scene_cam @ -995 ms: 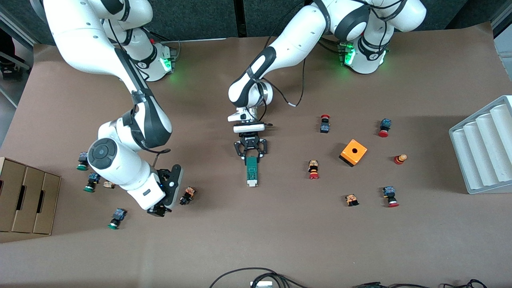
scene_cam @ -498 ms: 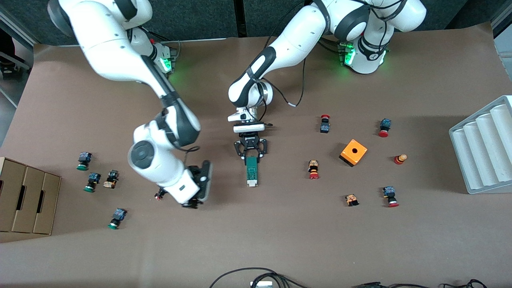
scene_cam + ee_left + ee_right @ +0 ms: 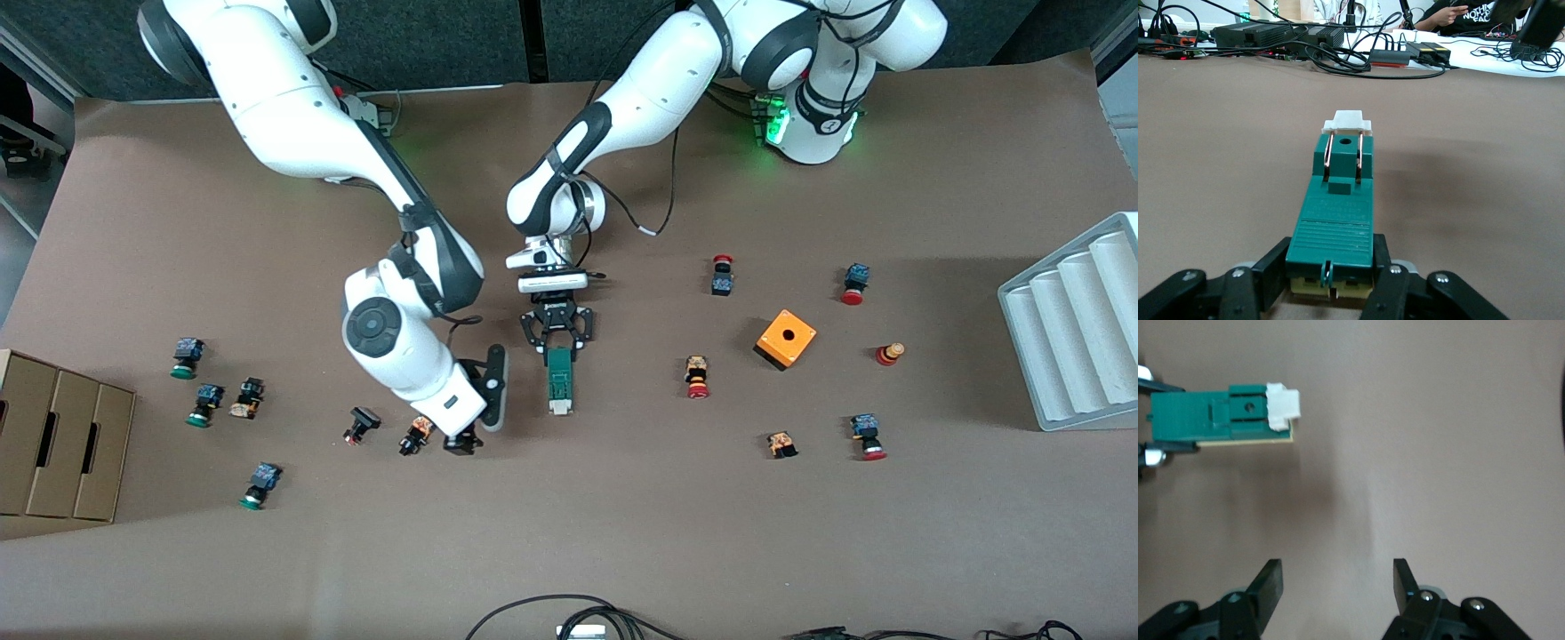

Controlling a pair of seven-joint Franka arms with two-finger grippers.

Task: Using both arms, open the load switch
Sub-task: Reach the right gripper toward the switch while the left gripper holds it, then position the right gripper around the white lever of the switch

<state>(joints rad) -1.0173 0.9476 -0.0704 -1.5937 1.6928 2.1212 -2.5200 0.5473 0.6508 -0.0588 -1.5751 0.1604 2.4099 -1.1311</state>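
We are clamping the switch point(image 3: 559, 380) mid-table by its base-ward end with the left gripper point(image 3: 557, 345). Our right gripper point(image 3: 464, 442), fingers apart, is hovering beside it. Clear of the white slider point(image 3: 1347, 123), we hold the switch squarely.

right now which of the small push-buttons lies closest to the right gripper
The orange-and-black push-button right beside the right gripper, toward the right arm's end of the table. The black one with a red cap lies farther out; all others are farther still.

Even overhead light falls on the table point(image 3: 622, 533), arms casting soft shadows; wrist views stay sharp, backgrounds slightly soft.
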